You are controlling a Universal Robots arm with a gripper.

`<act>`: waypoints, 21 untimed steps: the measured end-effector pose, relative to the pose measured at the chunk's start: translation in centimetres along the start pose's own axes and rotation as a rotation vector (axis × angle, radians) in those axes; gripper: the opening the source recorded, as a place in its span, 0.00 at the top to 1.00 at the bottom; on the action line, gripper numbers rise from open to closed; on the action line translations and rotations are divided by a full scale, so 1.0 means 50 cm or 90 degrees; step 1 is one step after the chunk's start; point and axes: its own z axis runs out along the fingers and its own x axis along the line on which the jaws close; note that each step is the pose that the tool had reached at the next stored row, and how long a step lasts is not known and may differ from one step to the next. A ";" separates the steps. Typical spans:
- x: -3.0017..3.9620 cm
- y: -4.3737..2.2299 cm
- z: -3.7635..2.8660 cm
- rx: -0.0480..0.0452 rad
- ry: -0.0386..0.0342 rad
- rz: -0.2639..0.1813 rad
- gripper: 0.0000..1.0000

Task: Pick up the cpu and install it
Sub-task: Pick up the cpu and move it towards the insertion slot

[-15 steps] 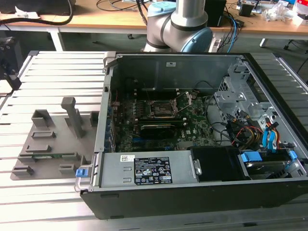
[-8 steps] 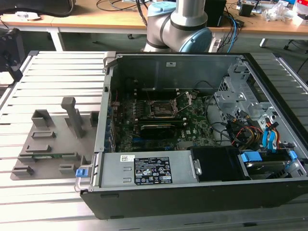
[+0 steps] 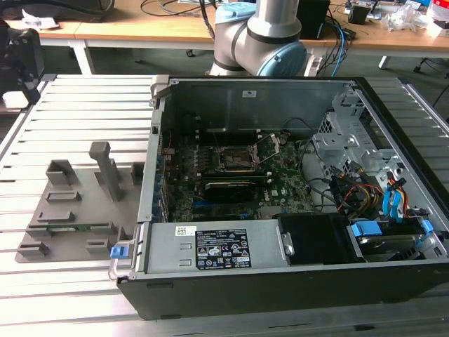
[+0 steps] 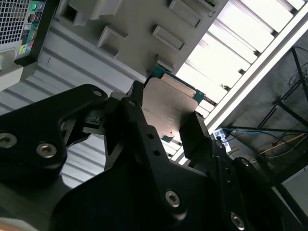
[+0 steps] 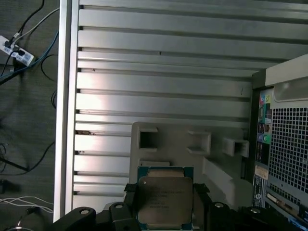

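The cpu (image 5: 165,198) is a flat square chip with a pale silver top and a green edge. It sits between the two black fingers of my gripper (image 5: 165,204), which is shut on it. In the second wrist view the cpu (image 4: 168,103) shows from the other side, clamped by the gripper (image 4: 166,118), with one finger (image 4: 195,132) pressed against its edge. Both wrist views show it held in the air, well above the grey fixture tray (image 5: 216,163). The black motherboard socket (image 3: 235,160) lies open inside the computer case (image 3: 295,175).
The grey fixture tray (image 3: 70,210) with upright posts lies on the slatted aluminium table (image 3: 84,105), on the exterior view's left of the case. Cables and drive bays (image 3: 379,189) crowd the case's right side. The arm's base (image 3: 259,35) stands behind the case. Cables trail on the floor (image 5: 19,53).
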 end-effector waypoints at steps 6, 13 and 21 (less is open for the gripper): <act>-0.001 0.014 -0.025 -0.0005 0.0000 0.000 0.45; -0.002 0.014 -0.032 -0.0004 0.0001 0.000 0.45; -0.095 0.009 -0.029 -0.0001 0.0010 0.000 0.45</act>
